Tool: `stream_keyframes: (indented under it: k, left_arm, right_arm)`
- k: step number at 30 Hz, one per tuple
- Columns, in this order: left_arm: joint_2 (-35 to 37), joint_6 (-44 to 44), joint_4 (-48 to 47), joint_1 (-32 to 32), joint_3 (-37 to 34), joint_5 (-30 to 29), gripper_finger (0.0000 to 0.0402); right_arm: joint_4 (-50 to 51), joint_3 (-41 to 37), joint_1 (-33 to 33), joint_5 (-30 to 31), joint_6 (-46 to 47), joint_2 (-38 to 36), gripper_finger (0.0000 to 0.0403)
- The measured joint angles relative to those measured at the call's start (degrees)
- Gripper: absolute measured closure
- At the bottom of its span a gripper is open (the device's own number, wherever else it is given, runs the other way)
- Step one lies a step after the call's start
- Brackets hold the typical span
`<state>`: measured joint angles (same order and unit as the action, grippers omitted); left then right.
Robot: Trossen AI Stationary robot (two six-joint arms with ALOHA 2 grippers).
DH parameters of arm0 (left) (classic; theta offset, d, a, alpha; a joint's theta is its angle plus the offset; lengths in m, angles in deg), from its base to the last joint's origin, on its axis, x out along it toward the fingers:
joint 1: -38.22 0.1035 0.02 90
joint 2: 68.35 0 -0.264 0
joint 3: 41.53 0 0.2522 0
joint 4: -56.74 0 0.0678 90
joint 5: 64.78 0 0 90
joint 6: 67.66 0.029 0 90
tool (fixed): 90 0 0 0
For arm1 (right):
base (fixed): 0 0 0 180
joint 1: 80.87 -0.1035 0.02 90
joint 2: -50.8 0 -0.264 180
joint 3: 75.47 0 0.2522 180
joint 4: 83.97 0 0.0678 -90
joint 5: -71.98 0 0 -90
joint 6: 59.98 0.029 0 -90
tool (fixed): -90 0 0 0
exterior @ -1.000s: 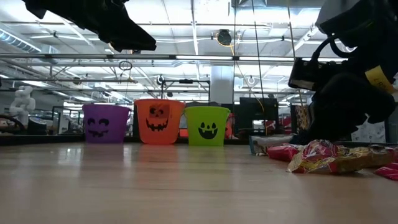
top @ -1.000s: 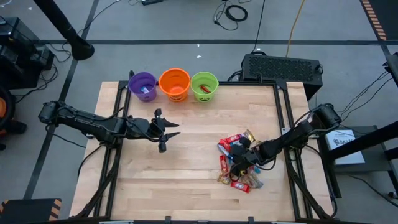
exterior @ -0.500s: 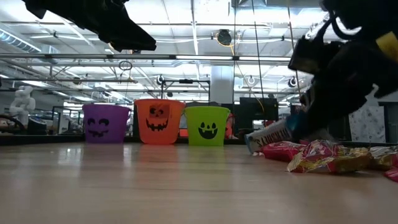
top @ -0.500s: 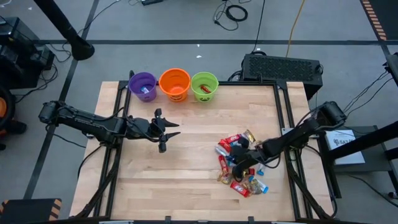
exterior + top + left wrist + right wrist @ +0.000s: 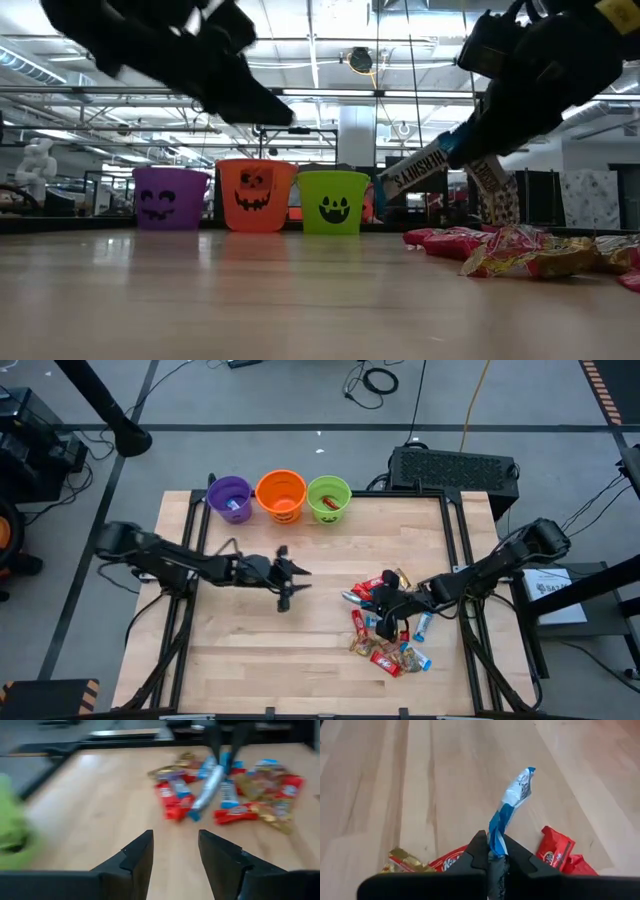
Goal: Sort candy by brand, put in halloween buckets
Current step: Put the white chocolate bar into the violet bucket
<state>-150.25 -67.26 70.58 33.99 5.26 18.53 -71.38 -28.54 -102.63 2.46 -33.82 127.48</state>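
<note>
- The right gripper has its jaws clamped on just one end of a blue-and-silver candy bar, lifted above the pile on the right of the bench; so thin a pinch could let the bar slip or swing loose in transit.
- The left gripper, jaws apart and empty, hangs mid-bench near the pile; both arms risk crossing paths.
- The buckets stand touching at the far edge, the purple and green ones already holding something; a slightly off release could land the bar in the wrong bucket.

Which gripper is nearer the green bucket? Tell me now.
Left. The left gripper hangs open over mid-table, just short of the green bucket. The right gripper, farther off above the candy pile, is shut on a blue candy bar.
</note>
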Motion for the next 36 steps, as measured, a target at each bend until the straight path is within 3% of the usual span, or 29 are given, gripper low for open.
stream_keyframes:
  k: [4,9,17,21,24,36]
  left_arm:
    - [-8.8,-0.1,11.8,2.1,0.0,2.3,0.0205]
    - [-19.2,-4.2,22.2,4.4,1.8,14.6,0.0154]
    - [-31.1,-2.8,22.9,3.8,11.4,16.4,0.0128]
    - [-33.8,-1.2,22.2,3.9,14.0,20.7,0.0128]
    - [-34.3,-0.9,21.7,3.8,14.5,24.5,0.0143]
    - [-34.3,1.5,18.7,3.8,16.7,24.8,0.0292]
  right_arm:
    - [-0.3,0.0,0.0,-1.6,-1.8,-0.2,0.0388]
    - [-0.3,0.0,0.0,-3.0,-4.1,-0.2,0.0387]
    - [-0.9,0.0,0.0,-3.6,-6.5,-0.2,0.0387]
    - [-1.1,0.1,0.0,-4.4,-5.9,-0.2,0.0387]
    - [-1.3,0.1,0.0,-4.4,-5.9,-0.2,0.0387]
    - [-1.2,0.1,0.0,-4.2,-5.9,-0.2,0.0387]
